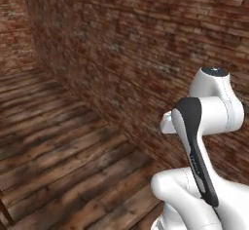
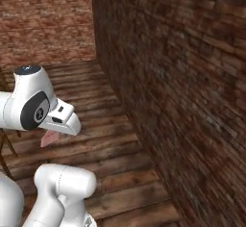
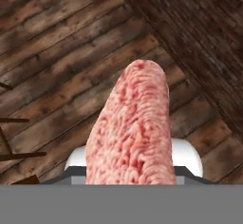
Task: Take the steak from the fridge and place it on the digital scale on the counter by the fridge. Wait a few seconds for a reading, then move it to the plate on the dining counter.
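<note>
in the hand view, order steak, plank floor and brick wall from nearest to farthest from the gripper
1. steak: in the gripper itself, sticking up the middle of the view.
2. wooden floor: below the steak, spreading to the left.
3. brick wall: upper right, where the floor ends.

The robot arm (image 1: 209,126) is white, smooth and shiny, made of fat round parts. A black band runs along one part. One joint has a dark round cap on top, and another has a dark grey patch.
</note>
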